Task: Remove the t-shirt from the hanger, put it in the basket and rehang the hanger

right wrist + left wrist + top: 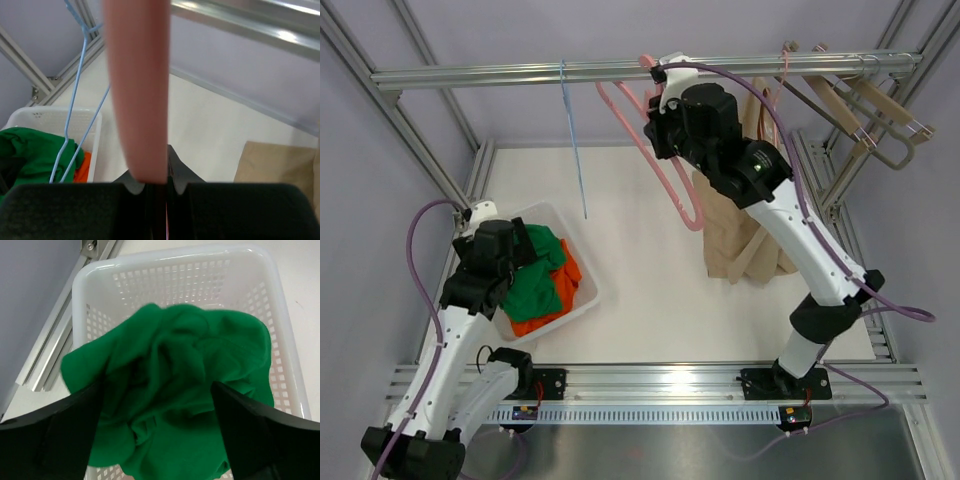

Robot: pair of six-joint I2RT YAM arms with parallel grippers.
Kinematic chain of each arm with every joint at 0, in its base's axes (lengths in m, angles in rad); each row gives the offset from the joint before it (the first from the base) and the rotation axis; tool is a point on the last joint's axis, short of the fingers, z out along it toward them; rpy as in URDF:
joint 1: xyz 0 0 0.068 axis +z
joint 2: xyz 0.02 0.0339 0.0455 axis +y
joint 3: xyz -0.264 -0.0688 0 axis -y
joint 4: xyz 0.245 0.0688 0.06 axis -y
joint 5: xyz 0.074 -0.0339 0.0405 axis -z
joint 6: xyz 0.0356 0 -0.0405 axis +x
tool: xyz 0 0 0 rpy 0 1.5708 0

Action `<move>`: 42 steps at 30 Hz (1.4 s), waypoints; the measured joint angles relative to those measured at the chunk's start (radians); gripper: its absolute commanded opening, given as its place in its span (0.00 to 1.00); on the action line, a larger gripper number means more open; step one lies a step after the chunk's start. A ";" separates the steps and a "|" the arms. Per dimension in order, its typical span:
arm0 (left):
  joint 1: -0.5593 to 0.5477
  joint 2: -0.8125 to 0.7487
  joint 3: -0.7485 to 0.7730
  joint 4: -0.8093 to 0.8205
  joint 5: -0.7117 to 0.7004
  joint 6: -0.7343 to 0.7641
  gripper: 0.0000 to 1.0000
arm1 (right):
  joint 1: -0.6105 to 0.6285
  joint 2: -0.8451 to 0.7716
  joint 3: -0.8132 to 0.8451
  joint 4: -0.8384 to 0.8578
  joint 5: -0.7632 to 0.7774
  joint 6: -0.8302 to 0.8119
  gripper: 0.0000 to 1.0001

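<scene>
The right gripper point(155, 186) is pinched on the bare pink hanger point(135, 90) by the far edge, likely to steady it, while the left gripper point(157, 390) hangs spread wide over the green t-shirt point(170, 355), lying free in the white basket point(175, 260) at the near-left corner.

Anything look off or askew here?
Pink hanger hangs bare and slanted off the rail, pinched in the right gripper. Green t-shirt lies crumpled in the basket. Nothing damaged.
</scene>
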State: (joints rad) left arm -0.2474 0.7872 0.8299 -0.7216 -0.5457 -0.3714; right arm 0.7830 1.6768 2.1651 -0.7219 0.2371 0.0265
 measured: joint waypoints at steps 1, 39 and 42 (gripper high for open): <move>0.030 0.000 -0.002 0.002 0.031 -0.003 0.99 | 0.000 0.032 0.043 -0.001 0.006 -0.013 0.00; 0.010 -0.334 0.091 0.038 0.677 -0.003 0.99 | -0.058 0.377 0.224 0.194 0.058 0.018 0.33; 0.010 -0.336 0.091 0.040 0.786 -0.003 0.99 | -0.062 0.306 0.119 0.206 0.030 0.050 0.62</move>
State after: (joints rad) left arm -0.2379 0.4511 0.9207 -0.6819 0.2401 -0.3748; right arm 0.7208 1.9827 2.2841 -0.5163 0.2668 0.0769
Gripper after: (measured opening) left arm 0.988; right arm 0.514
